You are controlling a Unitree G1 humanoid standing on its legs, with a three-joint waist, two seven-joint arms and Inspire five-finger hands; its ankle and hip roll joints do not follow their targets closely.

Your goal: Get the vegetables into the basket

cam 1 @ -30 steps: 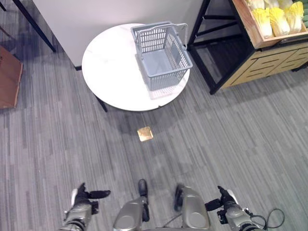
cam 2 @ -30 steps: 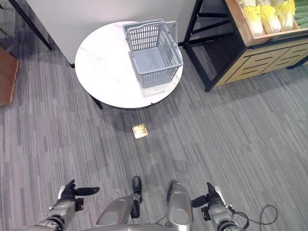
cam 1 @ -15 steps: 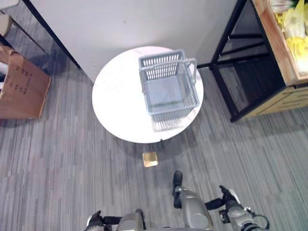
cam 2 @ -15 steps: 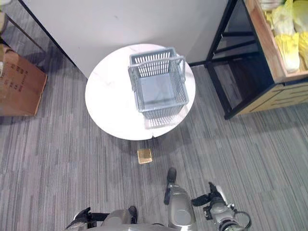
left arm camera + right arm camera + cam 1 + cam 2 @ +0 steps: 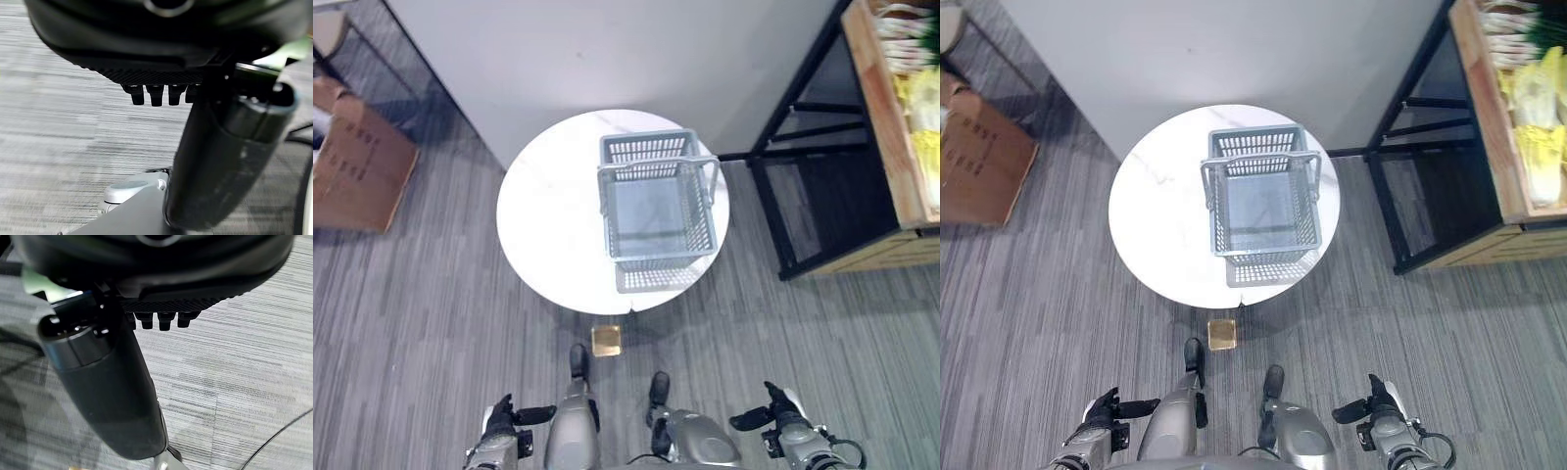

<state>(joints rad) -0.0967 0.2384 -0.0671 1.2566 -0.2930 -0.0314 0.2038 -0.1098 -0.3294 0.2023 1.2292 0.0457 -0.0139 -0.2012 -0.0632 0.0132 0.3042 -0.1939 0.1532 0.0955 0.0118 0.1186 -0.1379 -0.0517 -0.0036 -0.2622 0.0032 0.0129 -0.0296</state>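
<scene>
A grey slatted plastic basket [image 5: 658,211] stood on a round white tabletop [image 5: 543,225]. Pale yellow-green leafy vegetables [image 5: 1540,93] lay in a wooden crate shelf [image 5: 1489,127] well apart to its right. The left robot hand [image 5: 499,423] and right robot hand [image 5: 785,413] hung low over grey carpet [image 5: 421,323], fingers relaxed, thumbs extended, holding nothing.

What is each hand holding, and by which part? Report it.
Nothing is held. The left hand and the right hand hang low over the carpet with relaxed fingers. The grey basket sits untouched on the round white table.
</scene>
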